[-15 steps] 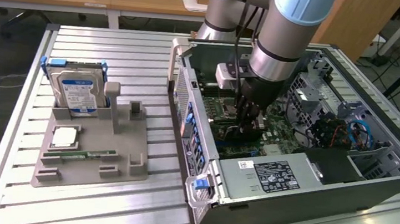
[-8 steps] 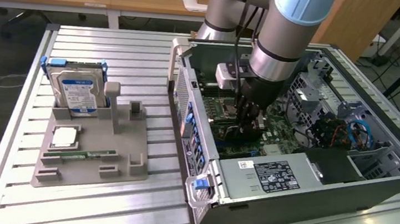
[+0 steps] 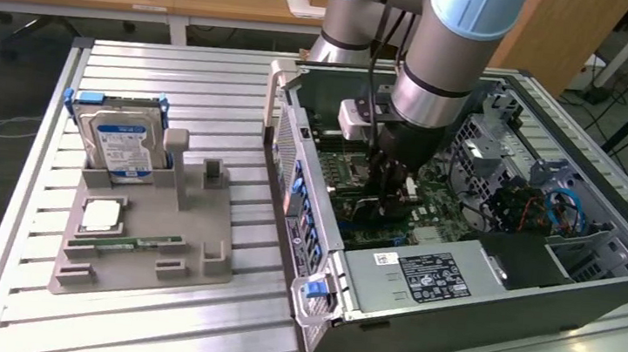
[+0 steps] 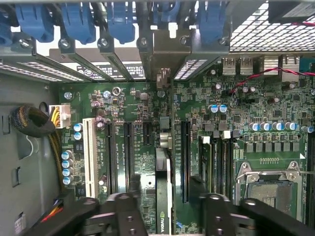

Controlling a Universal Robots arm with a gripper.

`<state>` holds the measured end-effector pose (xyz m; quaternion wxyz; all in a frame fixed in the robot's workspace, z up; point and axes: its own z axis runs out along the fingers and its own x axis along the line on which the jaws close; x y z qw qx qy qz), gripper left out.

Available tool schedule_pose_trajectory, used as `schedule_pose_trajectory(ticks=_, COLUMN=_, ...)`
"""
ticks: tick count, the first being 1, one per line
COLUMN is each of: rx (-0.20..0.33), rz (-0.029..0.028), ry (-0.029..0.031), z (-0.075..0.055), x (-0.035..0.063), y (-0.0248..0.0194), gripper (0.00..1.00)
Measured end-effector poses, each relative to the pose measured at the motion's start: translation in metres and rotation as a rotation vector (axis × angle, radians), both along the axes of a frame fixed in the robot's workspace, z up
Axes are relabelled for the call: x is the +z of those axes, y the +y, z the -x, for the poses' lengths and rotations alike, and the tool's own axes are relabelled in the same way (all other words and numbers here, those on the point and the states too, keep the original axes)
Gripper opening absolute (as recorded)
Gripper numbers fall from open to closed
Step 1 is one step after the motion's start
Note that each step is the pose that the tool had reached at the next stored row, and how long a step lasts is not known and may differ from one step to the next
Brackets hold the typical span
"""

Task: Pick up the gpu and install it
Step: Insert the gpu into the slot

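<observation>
In the wrist view the hand is part open over the gpu, its two dark fingers on either side of the card's top edge, so the card is seen edge-on as a thin upright strip with a small green logo on it, too small to read for sure. The card stands over the motherboard, lined up with one of the long black slots, and its far end reaches toward the row of blue clips at the case's back wall; whether it is fully seated cannot be told. I judge the card light and stiff but fragile: the bare board and its connector edge would suffer from twisting or hard pushing, so holding it by the plain top edge near the middle seems right, keeping it straight. In the exterior view the arm reaches down into the open computer case on the counter. The power supply carries a black label with white print, not readable. Farther toward the exterior view's left, a grey holder carries a hard drive with a blue-white label.
</observation>
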<state>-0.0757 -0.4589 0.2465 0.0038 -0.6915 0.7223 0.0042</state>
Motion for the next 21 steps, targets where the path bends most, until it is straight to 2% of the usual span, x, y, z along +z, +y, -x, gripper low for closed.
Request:
schedule_pose_trajectory(ticks=1, rx=0.0, rz=0.0003, ry=0.0001, z=0.0, x=0.0003, y=0.0, gripper=0.51)
schedule_pose_trajectory(ticks=2, rx=0.0, rz=0.0004, ry=0.0002, z=0.0, x=0.0023, y=0.0, gripper=0.57)
schedule_pose_trajectory(ticks=9, rx=-0.001, rz=0.0, ry=0.0, z=0.0, x=0.0327, y=0.0, gripper=0.57)
schedule_pose_trajectory(ticks=10, rx=-0.001, rz=-0.004, ry=-0.0005, z=0.0, x=0.0329, y=0.0, gripper=0.57)
schedule_pose_trajectory(ticks=15, rx=-0.001, rz=-0.004, ry=-0.0005, z=0.0, x=0.0329, y=0.0, gripper=0.55)
schedule_pose_trajectory(ticks=17, rx=-0.001, rz=-0.004, ry=-0.0004, z=0.0, x=0.033, y=0.0, gripper=0.43)
schedule_pose_trajectory(ticks=18, rx=-0.001, rz=-0.004, ry=-0.0004, z=0.0, x=0.033, y=0.0, gripper=0.43)
schedule_pose_trajectory(ticks=20, rx=-0.001, rz=-0.0039, ry=-0.0004, z=0.0, x=0.033, y=0.0, gripper=0.31)
schedule_pose_trajectory(ticks=21, rx=-0.001, rz=-0.004, ry=-0.0005, z=0.0, x=0.033, y=0.0, gripper=0.31)
